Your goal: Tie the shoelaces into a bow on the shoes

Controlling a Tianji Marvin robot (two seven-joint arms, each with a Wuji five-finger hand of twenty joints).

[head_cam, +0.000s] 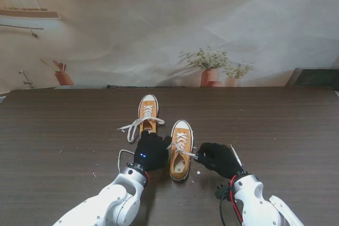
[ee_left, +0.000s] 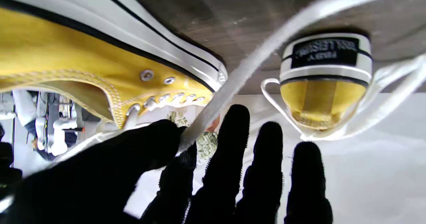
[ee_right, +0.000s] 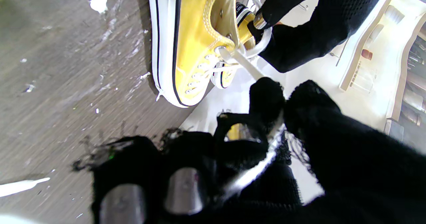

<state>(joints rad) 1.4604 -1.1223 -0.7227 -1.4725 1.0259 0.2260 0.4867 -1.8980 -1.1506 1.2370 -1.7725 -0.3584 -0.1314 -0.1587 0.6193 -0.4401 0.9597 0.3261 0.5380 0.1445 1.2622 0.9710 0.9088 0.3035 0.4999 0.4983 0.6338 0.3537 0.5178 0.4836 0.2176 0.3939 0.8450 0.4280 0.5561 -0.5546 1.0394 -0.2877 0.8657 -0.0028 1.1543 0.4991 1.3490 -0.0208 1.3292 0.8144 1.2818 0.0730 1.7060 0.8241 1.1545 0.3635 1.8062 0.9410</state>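
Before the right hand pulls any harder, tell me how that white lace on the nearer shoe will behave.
The lace looks flat and woven, so probably floppy and slack once released. Pinched by the right hand, it runs taut. The shoe seems light; it may slide.

Black-gloved right hand (ee_right: 266, 144) pinches a flat white shoelace (ee_right: 244, 62) between thumb and forefinger, lace running taut to the top eyelets of a yellow canvas sneaker with white rubber sole (ee_right: 186, 41). Second black-gloved left hand (ee_right: 309, 24) is closing on another white lace strand at the shoe's opening. Dark wood-grain table (ee_right: 66, 67) with white flecks.
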